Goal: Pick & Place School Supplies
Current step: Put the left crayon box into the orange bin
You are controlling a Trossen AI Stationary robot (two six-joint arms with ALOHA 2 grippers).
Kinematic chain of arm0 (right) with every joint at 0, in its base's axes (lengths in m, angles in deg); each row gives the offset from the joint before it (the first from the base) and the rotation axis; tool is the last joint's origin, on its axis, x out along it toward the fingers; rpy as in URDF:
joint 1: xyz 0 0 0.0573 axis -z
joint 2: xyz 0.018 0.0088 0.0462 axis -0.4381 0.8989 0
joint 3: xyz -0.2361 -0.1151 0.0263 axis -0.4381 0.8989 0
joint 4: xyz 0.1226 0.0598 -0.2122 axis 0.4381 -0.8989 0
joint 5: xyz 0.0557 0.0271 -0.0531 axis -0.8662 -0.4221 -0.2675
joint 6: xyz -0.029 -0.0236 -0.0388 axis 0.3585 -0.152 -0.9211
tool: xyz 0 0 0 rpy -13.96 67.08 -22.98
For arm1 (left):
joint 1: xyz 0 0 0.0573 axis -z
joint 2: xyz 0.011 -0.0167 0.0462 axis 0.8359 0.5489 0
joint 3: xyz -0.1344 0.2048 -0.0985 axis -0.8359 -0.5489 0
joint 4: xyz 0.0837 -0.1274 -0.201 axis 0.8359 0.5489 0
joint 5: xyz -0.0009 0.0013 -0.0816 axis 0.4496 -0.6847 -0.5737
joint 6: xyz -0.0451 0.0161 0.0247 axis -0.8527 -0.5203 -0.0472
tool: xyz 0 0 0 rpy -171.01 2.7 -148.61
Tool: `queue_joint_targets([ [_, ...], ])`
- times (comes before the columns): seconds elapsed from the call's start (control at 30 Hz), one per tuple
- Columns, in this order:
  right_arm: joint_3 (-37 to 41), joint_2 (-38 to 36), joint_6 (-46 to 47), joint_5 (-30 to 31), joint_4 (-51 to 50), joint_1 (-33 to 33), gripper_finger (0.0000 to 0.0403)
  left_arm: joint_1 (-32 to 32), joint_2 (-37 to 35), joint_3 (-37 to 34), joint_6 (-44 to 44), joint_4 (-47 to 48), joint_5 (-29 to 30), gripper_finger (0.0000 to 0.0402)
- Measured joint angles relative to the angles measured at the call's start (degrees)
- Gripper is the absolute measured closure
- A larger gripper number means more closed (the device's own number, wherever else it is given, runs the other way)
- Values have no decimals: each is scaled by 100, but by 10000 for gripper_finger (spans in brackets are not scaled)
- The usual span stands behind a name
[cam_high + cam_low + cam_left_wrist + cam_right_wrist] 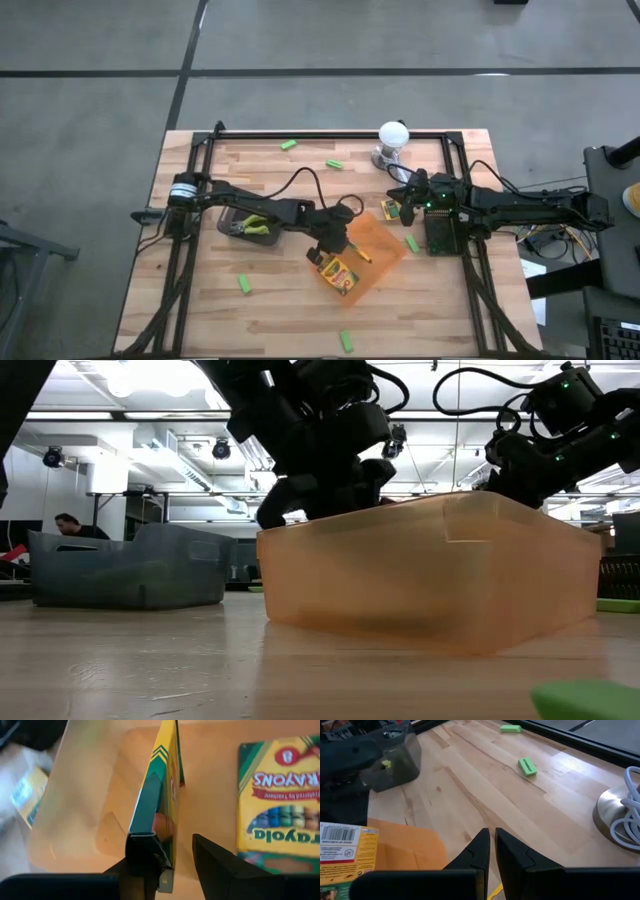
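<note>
My left gripper (327,240) (182,862) is open, low over the orange tray (372,240). One yellow-and-green crayon box (159,785) stands on its narrow edge between the fingers, and a second (280,805) (338,272) lies flat in the tray beside it. My right gripper (404,197) (492,852) is nearly shut, near the tray's far right corner. A third crayon box (388,210) (342,852) lies next to it. Green stubby pieces (244,285) (526,766) lie scattered on the table. Yellow- and green-handled tools (257,225) lie in a grey bin. My left gripper comes down from above along the on-edge crayon box. One finger (142,857) lies against the box's broad face at its near end (167,870). The other finger (215,865) stands clear, with a gap between it and the box. The box's lower edge rests in the tray.
The grey bin (248,226) (395,760) stands left of the tray under my left arm. The white lamp (392,138) with its base and cable (620,820) stands at the far edge near my right gripper. More green pieces (289,145) (347,341) lie about the table. A person sits in the room behind.
</note>
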Motion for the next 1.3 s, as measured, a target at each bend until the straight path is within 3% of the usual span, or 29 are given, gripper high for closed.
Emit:
queue_joint_targets([
  [0.3, 0, 0, -2, 9, -1, 2, 376, 123, -11, 0, 1577, -7, 312, 282],
  [0.87, 0, 0, 26, 10, 0, 1, 376, 103, 7, 2, 1577, 186, 151, 282],
  [1.03, 0, 0, 44, 8, 0, 0, 376, 65, 7, 12, 1499, 692, 160, 282],
  [1.3, 0, 0, 44, 8, 0, 2, 376, 68, -26, 13, 1500, 1109, 803, 282],
])
